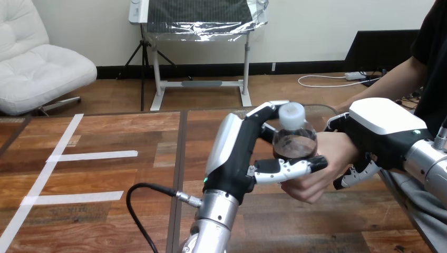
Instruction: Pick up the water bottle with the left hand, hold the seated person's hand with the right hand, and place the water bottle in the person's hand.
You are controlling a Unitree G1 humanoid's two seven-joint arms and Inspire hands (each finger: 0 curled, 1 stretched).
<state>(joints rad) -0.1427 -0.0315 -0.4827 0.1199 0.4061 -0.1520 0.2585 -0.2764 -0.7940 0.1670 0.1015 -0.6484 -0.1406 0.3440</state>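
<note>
A small clear water bottle (pixel 295 144) with a white cap and dark contents is upright above the table, right of the middle. My left hand (pixel 234 158) is opening around it, with fingers round its far side and thumb across its front. The person's hand (pixel 331 158) comes in from the right, cupped against the bottle's right side and underneath it, with fingers curling below. My right hand (pixel 382 129) lies over the person's wrist. Its thumb curls down round the near side.
The wooden table (pixel 105 211) has strips of white tape (pixel 92 156) on its left part. A black cable (pixel 139 208) loops up beside my left forearm. The person's forearm runs off to the upper right.
</note>
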